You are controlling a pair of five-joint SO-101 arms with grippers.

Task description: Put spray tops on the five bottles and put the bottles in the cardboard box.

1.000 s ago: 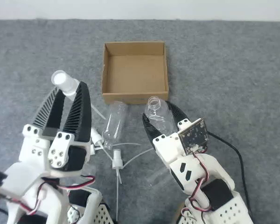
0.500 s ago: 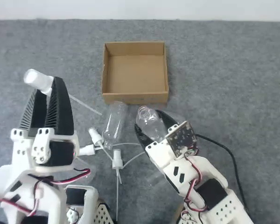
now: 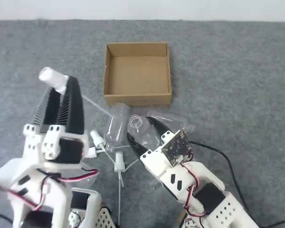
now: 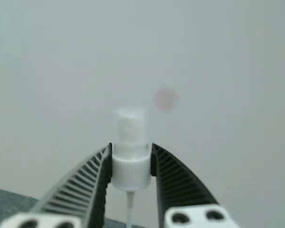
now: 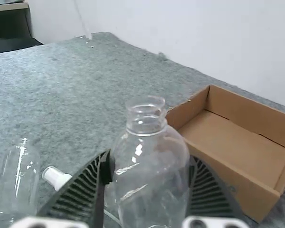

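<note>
The grey felt-like surface (image 3: 237, 71) carries an open brown cardboard box (image 3: 137, 99) toward the middle of its far edge. Nearer the front edge, the left gripper (image 3: 61, 89) is raised and clamped on a white plastic spray top (image 4: 130, 159). The right gripper (image 3: 141, 129) is clamped around an uncapped clear plastic bottle (image 5: 149, 166) just before the box's near wall. A second clear bottle (image 3: 116, 124) and two loose white spray tops (image 3: 97, 139) (image 3: 118, 161) lie between the arms.

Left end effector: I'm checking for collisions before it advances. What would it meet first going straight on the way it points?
The way looks free: beyond the left end effector and its spray top, a plain pale wall lies ahead, distance unclear.
</note>
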